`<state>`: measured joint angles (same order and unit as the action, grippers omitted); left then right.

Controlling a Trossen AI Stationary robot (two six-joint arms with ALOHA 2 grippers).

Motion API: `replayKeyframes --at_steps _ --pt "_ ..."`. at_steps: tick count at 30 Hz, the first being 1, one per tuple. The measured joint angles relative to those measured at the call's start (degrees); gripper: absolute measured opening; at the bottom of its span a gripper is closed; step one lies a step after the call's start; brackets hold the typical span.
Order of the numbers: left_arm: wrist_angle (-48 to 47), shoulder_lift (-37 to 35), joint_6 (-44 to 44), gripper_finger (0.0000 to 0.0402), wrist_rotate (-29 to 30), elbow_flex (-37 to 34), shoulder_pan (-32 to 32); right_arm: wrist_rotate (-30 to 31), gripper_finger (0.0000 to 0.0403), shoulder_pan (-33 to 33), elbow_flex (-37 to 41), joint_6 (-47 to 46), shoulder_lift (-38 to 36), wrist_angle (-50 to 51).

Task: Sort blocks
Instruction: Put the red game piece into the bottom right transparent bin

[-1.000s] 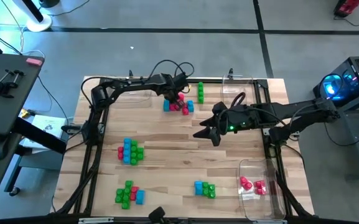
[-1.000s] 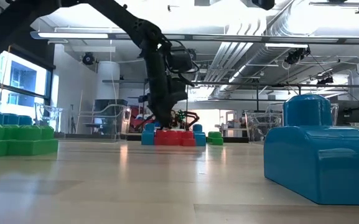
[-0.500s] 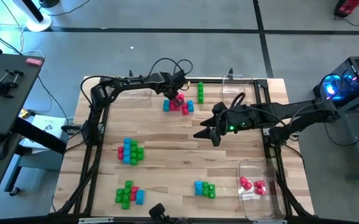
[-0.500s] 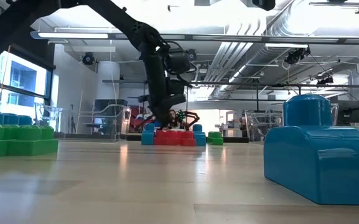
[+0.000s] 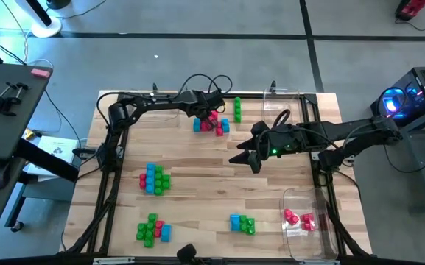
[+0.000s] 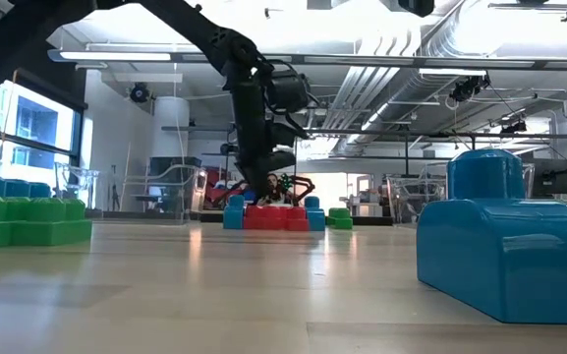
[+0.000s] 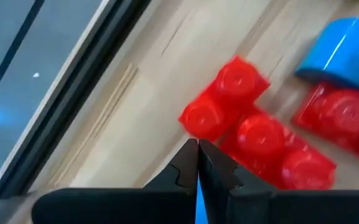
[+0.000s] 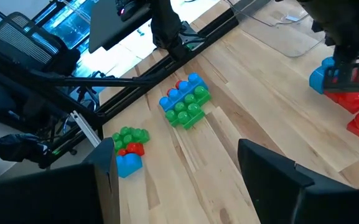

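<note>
A: Where is the left gripper [image 5: 211, 112]?

B: Up at the far side of the table [image 5: 190, 158], right over the pile of red blocks [image 5: 213, 124]. Its fingers are pinched together with nothing between them. The red blocks lie just past its tips, toward five o'clock seen from above.

A: And the right gripper [image 5: 246, 156]?

B: It waits mid-table, fingers about half open and empty. The pile sits at about eleven o'clock from it, so the left one is nearer.
</note>
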<state>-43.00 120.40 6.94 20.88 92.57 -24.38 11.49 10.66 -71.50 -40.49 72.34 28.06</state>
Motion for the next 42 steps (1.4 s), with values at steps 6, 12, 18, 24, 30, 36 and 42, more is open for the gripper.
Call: replayKeyframes --at_steps 6,12,18,24,30,36,42 --pt "-0.04 1.71 1.38 0.0 -1.7 -0.05 -0.7 0.64 0.021 0.01 0.0 0.21 0.01 0.0" --pt "-0.98 3.53 3.42 0.0 -3.71 -0.06 -1.09 1.84 0.021 0.0 0.0 0.47 0.04 0.0" --pt "-5.38 3.54 5.25 0.0 -5.46 -0.04 1.0 1.88 0.021 0.02 0.0 1.24 0.04 0.06" --pt "-10.8 3.52 8.52 0.0 -8.8 -0.04 6.83 2.05 0.021 0.01 0.0 3.04 0.04 0.15" --pt "-11.21 3.52 11.44 0.0 -9.0 -0.04 15.98 2.49 0.021 0.02 0.0 3.48 0.04 0.19" --pt "-12.14 3.14 6.9 0.0 -7.35 -0.04 23.95 2.49 0.021 0.02 0.0 3.53 0.04 -0.08" --pt "-13.78 -1.29 -8.54 0.0 -4.76 -0.04 24.41 0.19 0.021 0.0 0.0 6.11 -1.02 -5.86"
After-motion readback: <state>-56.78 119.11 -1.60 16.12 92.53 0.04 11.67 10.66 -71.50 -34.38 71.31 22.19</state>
